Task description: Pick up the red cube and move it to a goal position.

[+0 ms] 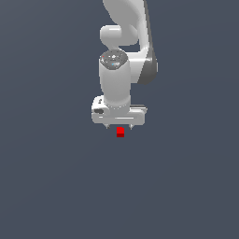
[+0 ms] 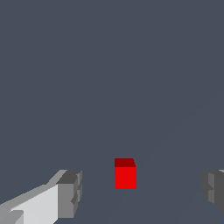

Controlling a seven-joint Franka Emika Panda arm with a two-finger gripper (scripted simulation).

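The red cube [image 1: 120,132] is a tiny bright red block on the dark grey floor, right under the white gripper [image 1: 120,127] in the exterior view. In the wrist view the red cube [image 2: 125,176] lies between the two fingers with wide gaps on both sides. The gripper [image 2: 142,190] is open and touches nothing. One grey fingertip [image 2: 70,192] and the other fingertip [image 2: 214,189] stand far apart, on either side of the cube.
The white arm [image 1: 123,42] rises above the gripper toward the top of the exterior view. The dark grey floor [image 1: 56,177] spreads flat all around, with no other object in view.
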